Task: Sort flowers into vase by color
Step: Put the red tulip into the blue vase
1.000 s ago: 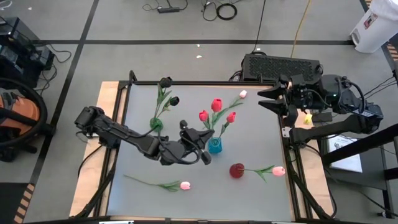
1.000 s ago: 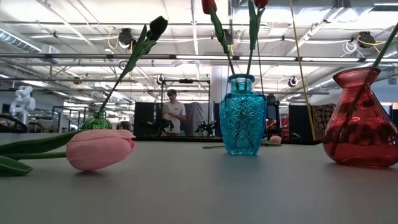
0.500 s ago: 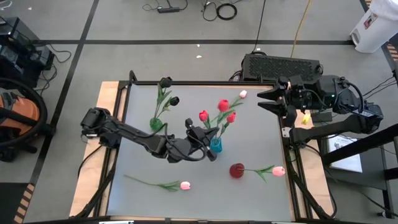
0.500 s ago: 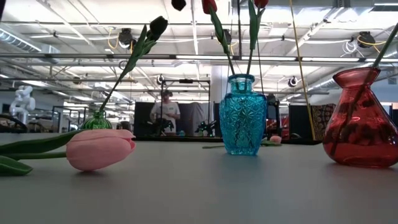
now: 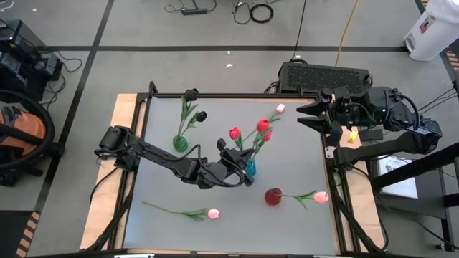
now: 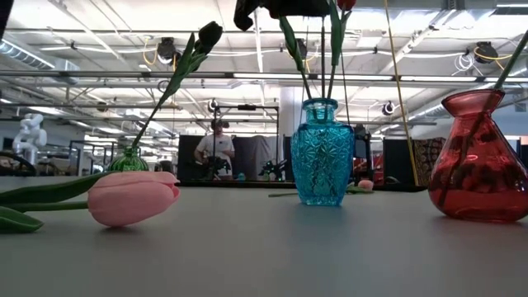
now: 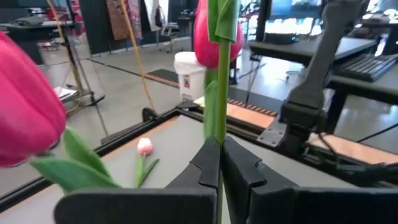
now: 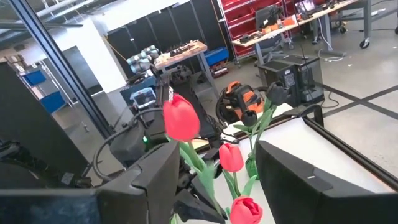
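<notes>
My left gripper (image 5: pixel 241 158) hangs just above the blue vase (image 5: pixel 249 169), shut on a red tulip (image 7: pixel 214 31). Two more red tulips (image 5: pixel 234 133) stand in that vase. A green vase (image 5: pixel 179 143) holds two near-black tulips (image 5: pixel 191 94). A pink tulip (image 5: pixel 321 196) leans out of the red vase (image 5: pixel 273 196). Another pink tulip (image 5: pixel 213 213) lies flat on the table near the front, and a third (image 5: pixel 280 108) lies at the far side. My right gripper (image 5: pixel 305 115) waits open, raised at the table's right edge. My left gripper pinches the red tulip's green stem (image 7: pixel 222 118) between its two fingers, some way below the head. The fingers are level and lie across the stem. The tulip stands upright, head above the fingers, and its stem (image 6: pixel 322 58) runs down to the blue vase's mouth.
The blue and red vases stand near mid-table, the green one apart at the left, and the leaning red tulips crowd the space over the blue one. A black box (image 5: pixel 324 75) sits beyond the far right corner. Bare table lies along the near edge. A person (image 6: pixel 214 148) stands far off in the room.
My left gripper has moved toward the table's right edge and down, carrying the red tulip over the blue vase, and it now shows at the top of the low view. The tulip has stayed upright.
</notes>
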### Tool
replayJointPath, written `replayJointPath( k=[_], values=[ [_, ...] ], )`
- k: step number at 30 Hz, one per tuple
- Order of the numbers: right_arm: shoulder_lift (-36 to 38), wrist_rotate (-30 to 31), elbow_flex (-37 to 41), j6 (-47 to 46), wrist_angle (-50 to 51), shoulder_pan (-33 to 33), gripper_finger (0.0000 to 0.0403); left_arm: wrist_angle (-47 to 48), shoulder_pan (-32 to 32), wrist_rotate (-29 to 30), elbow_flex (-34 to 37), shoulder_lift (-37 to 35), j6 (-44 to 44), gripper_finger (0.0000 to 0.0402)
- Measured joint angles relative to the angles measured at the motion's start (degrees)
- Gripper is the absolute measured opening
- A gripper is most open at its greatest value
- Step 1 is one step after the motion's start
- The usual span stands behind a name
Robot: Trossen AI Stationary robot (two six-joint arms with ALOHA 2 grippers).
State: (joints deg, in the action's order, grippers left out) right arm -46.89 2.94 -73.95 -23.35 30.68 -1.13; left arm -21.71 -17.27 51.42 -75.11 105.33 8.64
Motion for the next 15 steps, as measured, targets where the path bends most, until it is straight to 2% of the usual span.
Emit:
replayJointPath(
  k=[10,15],
  values=[
    [0.0,0.0,0.0,0.0,0.0,0.0,0.0203,1.9,0.1,1.4,0.0,0.5,0.1,0.0008],
    [0.0,0.0,0.0,0.0,0.0,0.0,0.0203,6.1,0.3,1.4,0.0,0.4,6.3,0.0009]
  ],
)
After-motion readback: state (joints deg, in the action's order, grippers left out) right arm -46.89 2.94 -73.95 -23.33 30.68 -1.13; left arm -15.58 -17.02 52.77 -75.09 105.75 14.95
